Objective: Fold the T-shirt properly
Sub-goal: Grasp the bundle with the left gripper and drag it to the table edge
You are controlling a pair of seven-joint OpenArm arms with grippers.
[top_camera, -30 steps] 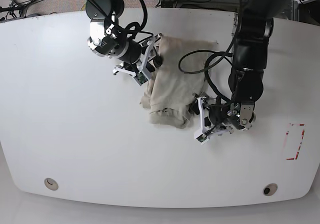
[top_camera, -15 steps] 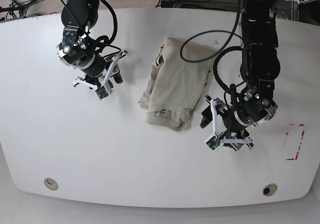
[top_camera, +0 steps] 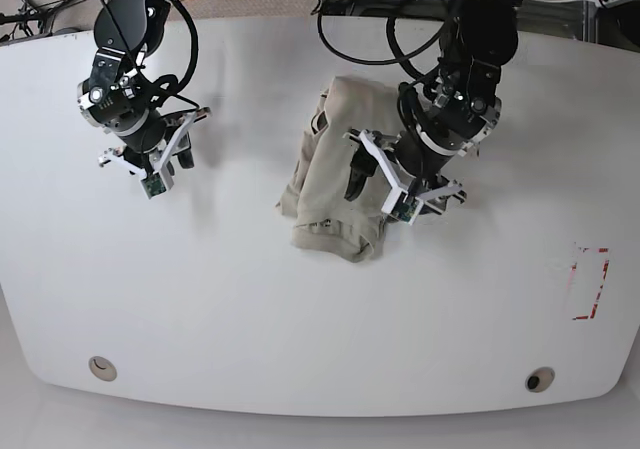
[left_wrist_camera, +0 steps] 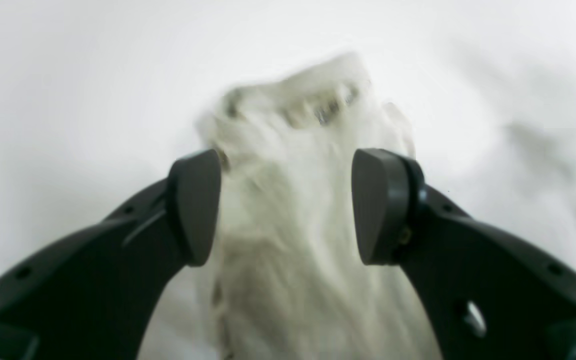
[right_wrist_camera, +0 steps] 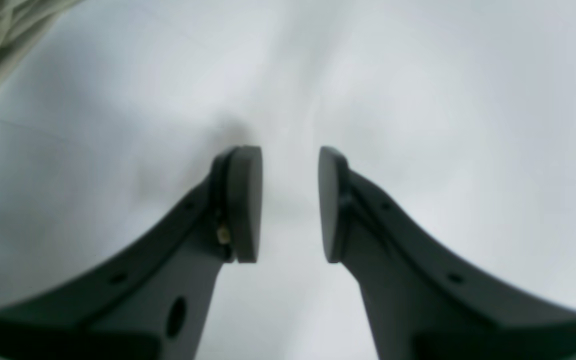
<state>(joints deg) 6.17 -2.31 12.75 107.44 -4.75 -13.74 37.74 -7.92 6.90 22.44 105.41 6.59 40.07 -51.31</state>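
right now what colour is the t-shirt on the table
Plain pale beige T-shirt, no pattern; clearest in the base view.

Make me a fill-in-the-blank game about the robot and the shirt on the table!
1. The T-shirt lies loosely folded on the white ____.
2. The left gripper hangs over the T-shirt with its jaws ____.
3. The right gripper has ____ between its fingers.
4. The arm that is far away from the T-shirt is the ____ one.

Missing words: table; open; nothing; right
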